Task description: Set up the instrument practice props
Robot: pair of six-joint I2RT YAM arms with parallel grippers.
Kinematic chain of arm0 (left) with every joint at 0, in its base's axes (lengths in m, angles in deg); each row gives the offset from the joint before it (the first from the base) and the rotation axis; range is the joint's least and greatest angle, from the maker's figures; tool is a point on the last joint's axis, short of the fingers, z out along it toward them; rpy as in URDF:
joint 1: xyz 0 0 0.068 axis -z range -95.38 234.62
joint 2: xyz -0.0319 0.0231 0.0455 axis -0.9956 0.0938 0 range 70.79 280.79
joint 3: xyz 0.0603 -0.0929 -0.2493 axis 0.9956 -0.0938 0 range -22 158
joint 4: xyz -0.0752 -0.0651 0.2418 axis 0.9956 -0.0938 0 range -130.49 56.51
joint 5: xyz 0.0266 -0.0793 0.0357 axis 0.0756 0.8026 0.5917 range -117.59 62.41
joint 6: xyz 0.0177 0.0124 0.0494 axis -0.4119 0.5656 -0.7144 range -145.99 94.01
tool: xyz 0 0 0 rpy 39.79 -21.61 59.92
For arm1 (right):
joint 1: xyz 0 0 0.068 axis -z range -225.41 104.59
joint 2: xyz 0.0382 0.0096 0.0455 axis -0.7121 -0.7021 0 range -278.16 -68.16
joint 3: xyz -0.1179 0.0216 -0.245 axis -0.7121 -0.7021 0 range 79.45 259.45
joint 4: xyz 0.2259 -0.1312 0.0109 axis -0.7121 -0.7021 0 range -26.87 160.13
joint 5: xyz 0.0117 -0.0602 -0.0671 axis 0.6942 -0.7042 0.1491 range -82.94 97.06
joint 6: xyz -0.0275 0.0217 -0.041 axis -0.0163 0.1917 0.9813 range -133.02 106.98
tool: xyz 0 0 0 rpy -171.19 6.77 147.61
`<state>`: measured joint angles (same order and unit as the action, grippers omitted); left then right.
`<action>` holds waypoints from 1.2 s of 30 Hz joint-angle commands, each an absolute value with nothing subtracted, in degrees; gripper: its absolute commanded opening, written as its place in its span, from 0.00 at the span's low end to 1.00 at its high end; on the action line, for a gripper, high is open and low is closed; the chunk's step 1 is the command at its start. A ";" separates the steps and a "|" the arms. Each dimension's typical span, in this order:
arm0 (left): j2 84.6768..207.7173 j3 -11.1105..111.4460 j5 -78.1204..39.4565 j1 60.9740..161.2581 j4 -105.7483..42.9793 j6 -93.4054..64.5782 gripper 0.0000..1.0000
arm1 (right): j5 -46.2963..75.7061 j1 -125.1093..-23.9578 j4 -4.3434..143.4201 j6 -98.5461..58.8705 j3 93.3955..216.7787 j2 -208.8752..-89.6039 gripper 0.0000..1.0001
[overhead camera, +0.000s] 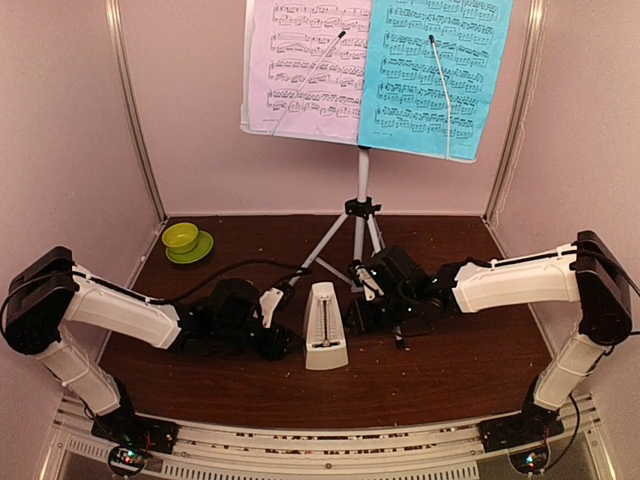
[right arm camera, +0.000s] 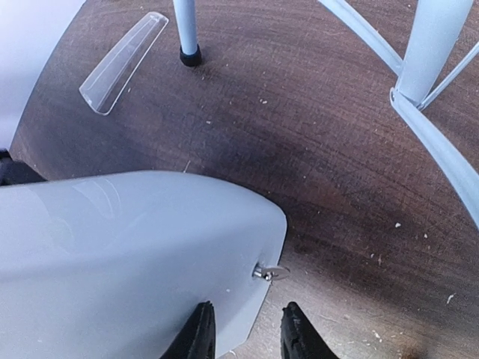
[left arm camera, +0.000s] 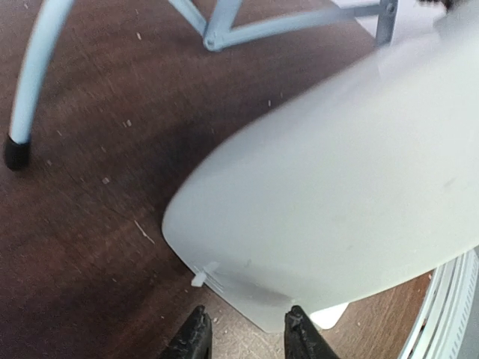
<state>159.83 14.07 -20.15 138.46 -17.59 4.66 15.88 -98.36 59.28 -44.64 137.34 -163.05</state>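
Observation:
The white pyramid metronome point(overhead camera: 325, 325) stands upright in the middle of the table with its pendulum face uncovered. Its clear front cover point(right arm camera: 123, 63) lies flat by a tripod foot point(right arm camera: 189, 54). My left gripper point(overhead camera: 297, 345) is low at the metronome's left side. In the left wrist view that gripper point(left arm camera: 247, 336) is open, with a bottom corner of the metronome point(left arm camera: 337, 187) between the tips. My right gripper point(overhead camera: 353, 318) is at its right side. In the right wrist view it point(right arm camera: 247, 329) is open astride the edge of the body point(right arm camera: 112, 254), below the winding key point(right arm camera: 269, 272). The music stand point(overhead camera: 362, 180) holds a lilac page point(overhead camera: 305, 65) and a cyan page point(overhead camera: 435, 70).
A lime-green bowl point(overhead camera: 181, 237) sits on its saucer point(overhead camera: 200, 250) at the back left. The silver tripod legs point(overhead camera: 330, 245) spread out just behind the metronome and both grippers. Pale walls close in the table on three sides.

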 commanded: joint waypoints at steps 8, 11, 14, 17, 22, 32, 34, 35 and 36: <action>155.39 17.55 -21.98 136.12 -20.18 1.26 0.37 | 14.94 -98.67 59.05 -41.57 130.05 -150.05 0.61; 156.49 20.29 -20.05 135.95 -21.92 -0.52 0.38 | 16.94 -98.78 61.73 -40.96 127.69 -147.72 0.73; 158.71 23.47 -19.77 135.81 -23.82 -2.09 0.38 | 18.91 -99.06 63.94 -40.29 126.47 -146.56 0.80; 160.92 26.20 -19.66 135.69 -24.95 -3.32 0.38 | 20.29 -99.57 65.64 -39.94 126.40 -145.72 0.87; 162.62 28.83 -19.27 135.42 -25.68 -3.75 0.38 | 20.11 -101.12 66.91 -40.11 128.06 -145.39 0.92; 160.27 26.64 -20.95 135.42 -25.86 -3.12 0.38 | 14.52 -102.54 65.35 -41.85 132.47 -147.64 0.87; 159.57 25.85 -20.83 135.42 -25.27 -2.93 0.38 | 13.92 -103.21 65.39 -41.96 133.53 -148.46 0.87; 159.45 25.60 -20.57 135.42 -25.03 -2.88 0.38 | 13.78 -103.50 65.39 -42.02 133.89 -148.82 0.87; 159.43 25.45 -20.19 135.42 -24.75 -2.78 0.38 | 13.70 -103.78 65.61 -42.09 134.26 -149.22 0.87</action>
<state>161.38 26.73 -20.63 135.44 -27.10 -2.51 16.30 -102.38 64.81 -41.58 131.64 -147.58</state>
